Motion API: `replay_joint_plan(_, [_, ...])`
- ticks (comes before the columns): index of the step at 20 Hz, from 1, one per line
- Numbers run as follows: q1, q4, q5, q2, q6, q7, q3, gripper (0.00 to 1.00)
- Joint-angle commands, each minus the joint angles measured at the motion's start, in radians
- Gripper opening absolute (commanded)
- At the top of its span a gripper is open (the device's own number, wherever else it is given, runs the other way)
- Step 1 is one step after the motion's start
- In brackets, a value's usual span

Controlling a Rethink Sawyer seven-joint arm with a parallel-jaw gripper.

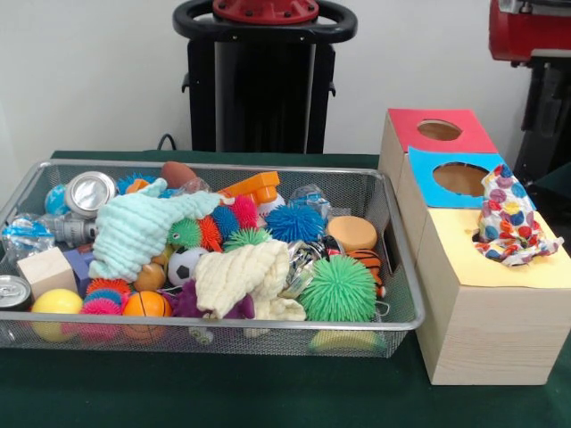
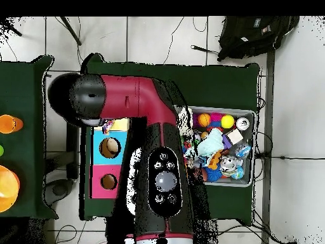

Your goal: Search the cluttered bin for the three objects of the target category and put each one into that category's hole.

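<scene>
Cloths are in two places. In the wire bin (image 1: pixel 403 267) a mint cloth (image 1: pixel 134 234) lies on the left over the clutter, and a cream cloth (image 1: pixel 243 278) lies near the middle by the front wall. Around them are a can (image 1: pixel 13 290), a wood block (image 1: pixel 45 267), a yellow ball (image 1: pixel 55 303), a soccer ball (image 1: pixel 185 263), a blue spiky ball (image 1: pixel 294 223) and a big green spiky ball (image 1: pixel 339 288) touching the cream cloth.

Just right of the bin stands a wooden box (image 1: pixel 491 334) with a red hole (image 1: pixel 439 130), a blue hole (image 1: pixel 459 178) and a yellow top. A dotted cloth (image 1: pixel 508 218) hangs half in the yellow top's opening.

From above, the arm (image 2: pixel 136 101) reaches over the table and bends above the box, covering the bin's nearer side. The gripper does not show, so I cannot tell how the jaws stand.
</scene>
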Motion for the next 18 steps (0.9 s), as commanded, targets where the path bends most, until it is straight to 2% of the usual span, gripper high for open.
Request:
replay_joint_plan(1, [-0.050,0.148,0.000,0.051,-0.082,0.061,0.044,0.00])
replay_joint_plan(18, [-0.056,0.177,-0.008,0.065,-0.151,0.051,0.054,0.00])
